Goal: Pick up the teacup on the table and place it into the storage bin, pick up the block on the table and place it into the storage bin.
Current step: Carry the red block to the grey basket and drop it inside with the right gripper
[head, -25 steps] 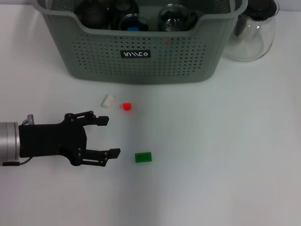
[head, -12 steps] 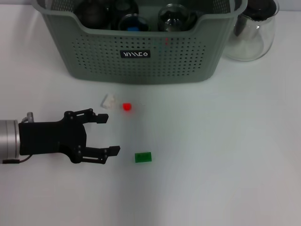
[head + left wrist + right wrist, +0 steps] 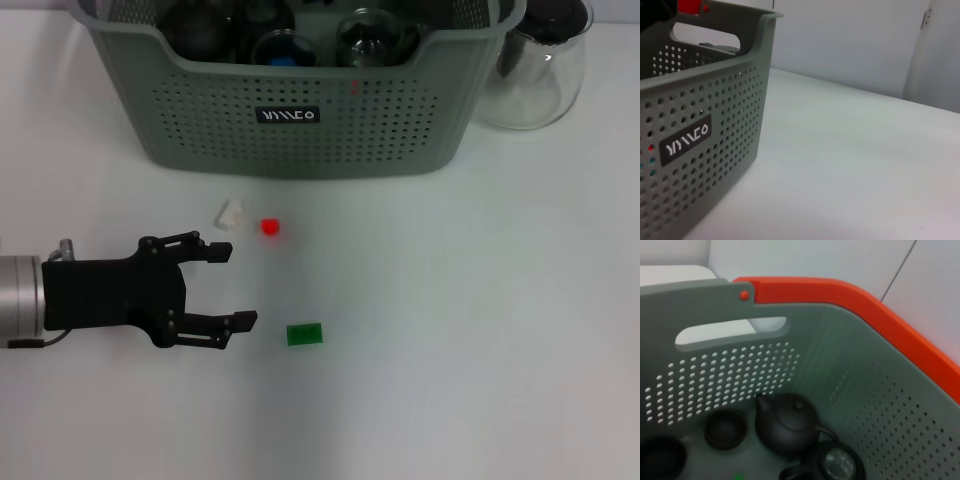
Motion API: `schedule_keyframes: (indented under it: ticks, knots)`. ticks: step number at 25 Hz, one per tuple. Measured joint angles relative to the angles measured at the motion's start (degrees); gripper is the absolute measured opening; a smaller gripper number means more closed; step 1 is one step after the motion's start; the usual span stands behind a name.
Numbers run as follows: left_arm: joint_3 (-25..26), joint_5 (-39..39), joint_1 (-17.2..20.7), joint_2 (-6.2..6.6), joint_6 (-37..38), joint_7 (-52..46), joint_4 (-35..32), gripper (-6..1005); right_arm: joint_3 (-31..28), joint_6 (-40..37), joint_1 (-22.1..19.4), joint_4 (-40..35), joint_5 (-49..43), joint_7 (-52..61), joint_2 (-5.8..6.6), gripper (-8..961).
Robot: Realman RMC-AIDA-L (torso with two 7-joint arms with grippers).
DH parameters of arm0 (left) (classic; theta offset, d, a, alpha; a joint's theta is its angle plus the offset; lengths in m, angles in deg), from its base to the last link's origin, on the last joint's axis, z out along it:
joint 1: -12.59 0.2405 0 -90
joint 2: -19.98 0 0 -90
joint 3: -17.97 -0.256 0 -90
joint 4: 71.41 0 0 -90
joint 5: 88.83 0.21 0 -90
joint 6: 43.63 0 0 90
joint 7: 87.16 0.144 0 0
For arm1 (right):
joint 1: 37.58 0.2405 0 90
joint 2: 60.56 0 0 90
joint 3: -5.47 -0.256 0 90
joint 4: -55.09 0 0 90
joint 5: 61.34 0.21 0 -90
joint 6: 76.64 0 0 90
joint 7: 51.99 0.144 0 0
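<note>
The grey-green storage bin (image 3: 300,120) stands at the back of the table, and its labelled wall (image 3: 700,135) fills the left part of the left wrist view. Inside the bin (image 3: 765,350) sit a dark teapot (image 3: 785,425) and a small dark teacup (image 3: 725,430). No teacup shows on the table. A green block (image 3: 305,334), a red block (image 3: 270,227) and a whitish block (image 3: 232,214) lie on the table in front of the bin. My left gripper (image 3: 238,286) hovers open, low at the left, just left of the green block. My right gripper does not show.
A clear glass pitcher (image 3: 535,70) stands right of the bin. An orange rim (image 3: 850,295) runs behind the bin wall in the right wrist view. White tabletop (image 3: 470,330) stretches to the right of the blocks.
</note>
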Motion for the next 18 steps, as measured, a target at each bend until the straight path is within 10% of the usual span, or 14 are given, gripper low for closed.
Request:
schedule_keyframes:
  ticks: [18]
  knots:
    - [0.0,0.01,0.33,-0.07,-0.1,0.0,0.25,920,0.46,-3.37,-0.12,-1.53,0.34,-0.1,0.15,644]
